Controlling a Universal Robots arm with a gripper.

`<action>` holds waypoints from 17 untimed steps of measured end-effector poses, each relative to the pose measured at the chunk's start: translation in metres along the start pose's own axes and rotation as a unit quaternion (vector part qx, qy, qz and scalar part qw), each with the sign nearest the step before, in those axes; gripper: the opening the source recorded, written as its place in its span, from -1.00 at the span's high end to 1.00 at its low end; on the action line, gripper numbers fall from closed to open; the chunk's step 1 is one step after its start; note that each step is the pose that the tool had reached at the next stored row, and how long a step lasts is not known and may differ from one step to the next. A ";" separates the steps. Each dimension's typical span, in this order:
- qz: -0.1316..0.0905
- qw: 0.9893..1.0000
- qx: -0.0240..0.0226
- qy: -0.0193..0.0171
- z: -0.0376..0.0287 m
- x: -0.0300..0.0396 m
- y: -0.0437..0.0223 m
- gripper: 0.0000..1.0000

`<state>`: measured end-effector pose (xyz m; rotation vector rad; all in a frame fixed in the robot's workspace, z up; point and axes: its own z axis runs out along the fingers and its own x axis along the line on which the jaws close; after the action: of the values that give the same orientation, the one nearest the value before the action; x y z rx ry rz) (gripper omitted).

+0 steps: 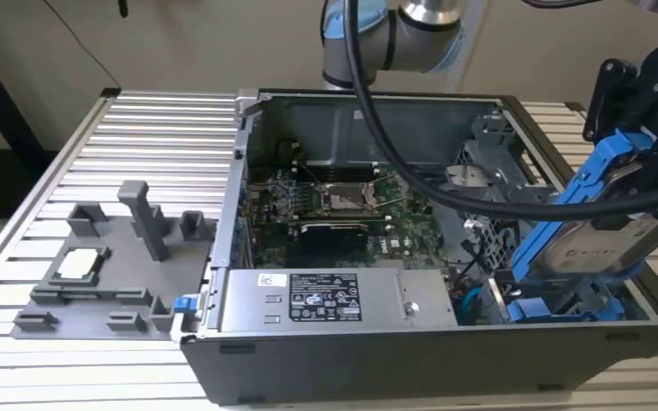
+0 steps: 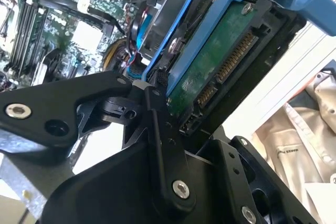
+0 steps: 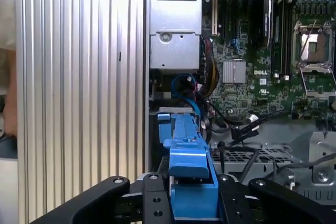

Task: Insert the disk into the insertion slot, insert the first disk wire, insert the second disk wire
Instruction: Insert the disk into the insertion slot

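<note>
Hand (image 1: 636,145): upper right of the exterior view, pressed together on the upper end of the disk's blue carrier. At the bottom centre of the first wrist view (image 3: 193,195), with black fingers (image 3: 152,198) on either side of the blue bracket.
Disk (image 1: 595,248): right side of the exterior view, carried in the air over the lower right corner of the computer case (image 1: 240,171), pale label side towards the camera.
Long axis: steep, running from the upper right down to the lower left of the exterior view. Tilted rather than lying flat.
Insertion slot (image 1: 564,310): lower right of the exterior view, right below the disk's lower end. Cannot tell whether that end touches the bay or hangs just above it.
Key relation: slot lies further along the disk's own long axis, down and slightly left of the hand in the exterior view.
Connector edge (image 2: 227,62): centre right of the second wrist view, on the green underside of the disk, with no wire plugged in.
Blue cable (image 3: 184,83): centre of the first wrist view, looped loose beside the power supply (image 3: 173,24).
Stage, as a judgement: first step in hand, disk not yet seated, neither wire fitted.
</note>
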<state>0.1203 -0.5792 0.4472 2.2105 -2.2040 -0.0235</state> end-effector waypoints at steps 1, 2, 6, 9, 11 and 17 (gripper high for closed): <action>0.000 1.000 0.000 0.000 0.0018 0.0000 0.0000 0.35; 0.000 1.000 0.000 0.000 0.0035 0.0000 -0.0001 0.35; 0.000 1.000 0.000 0.000 0.0101 0.0000 -0.0006 0.35; 0.000 1.000 0.000 -0.001 0.0146 -0.0001 -0.0012 0.35; 0.000 1.000 0.000 -0.001 0.0179 0.0000 -0.0018 0.35; 0.000 1.000 0.000 -0.007 0.0253 -0.0001 -0.0035 0.35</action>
<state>0.1232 -0.5792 0.4218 2.2173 -2.2118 -0.0398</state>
